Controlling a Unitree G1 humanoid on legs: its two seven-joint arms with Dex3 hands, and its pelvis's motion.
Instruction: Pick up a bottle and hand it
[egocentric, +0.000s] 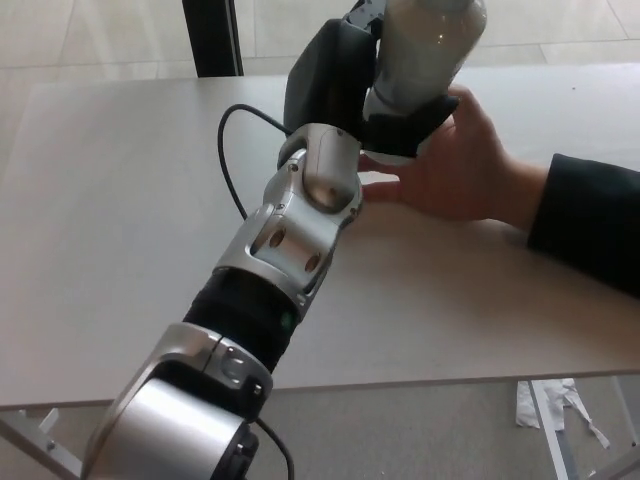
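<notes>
Pale desk (120, 220) beneath the left hand (345, 75), bare around it. Just right of the hand and partly behind it, a person's open hand (455, 165), palm up, resting on the desk, dark sleeve (590, 225) running off to the right. Behind the hand, a dark post (212, 35) against a light tiled floor (100, 30). Below the desk's near edge, well to the lower right, scraps of white paper (560, 405) on the floor. Black cable (232, 150) looping out left of the wrist. Clamped on a white bottle (428, 45), thumb across its lower front, fingers behind it. Bottle raised off the desk, tilted, top cut off by the upper edge, sitting right above the person's palm; contact with it cannot be told. No sign of the right hand.
</notes>
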